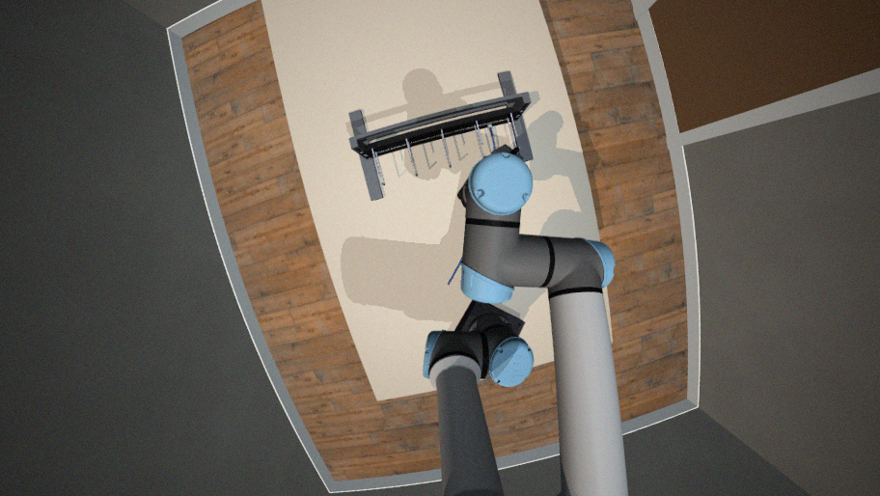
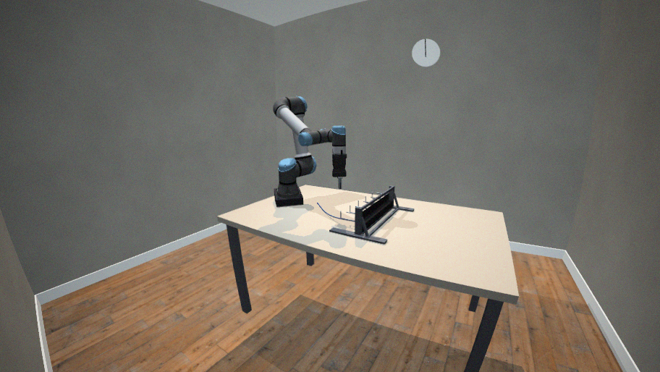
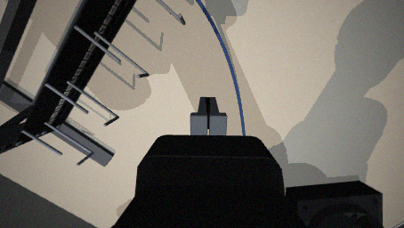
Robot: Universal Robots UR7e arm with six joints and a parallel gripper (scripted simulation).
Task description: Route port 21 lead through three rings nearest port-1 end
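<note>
The rack (image 1: 371, 181) (image 2: 369, 239) (image 3: 71, 49) stands upright on its feet, rings facing the robot. The blue lead (image 1: 492, 136) (image 2: 324, 212) (image 3: 231, 67) leaves the panel near its port-24 end and curves towards the robot base. Its free end is over the table. The three port-1-end rings, first ring (image 3: 68, 138), second ring (image 1: 411, 158) (image 3: 92, 99) and third ring (image 1: 446, 149) (image 3: 121, 53), have no lead in them. My gripper (image 2: 340, 187) (image 3: 207, 107) is shut and empty, above and in front of the rack. The lead passes beside the fingers in the wrist view; the arm hides them in the top view.
The robot base (image 1: 489, 320) (image 2: 288, 198) (image 3: 334, 206) stands at one end of the table (image 1: 326, 80) (image 2: 443, 249). The arm hides part of the lead in the top view. Other rings project near the port-24 end. The table's long edge lies beyond the rack's port-1 foot.
</note>
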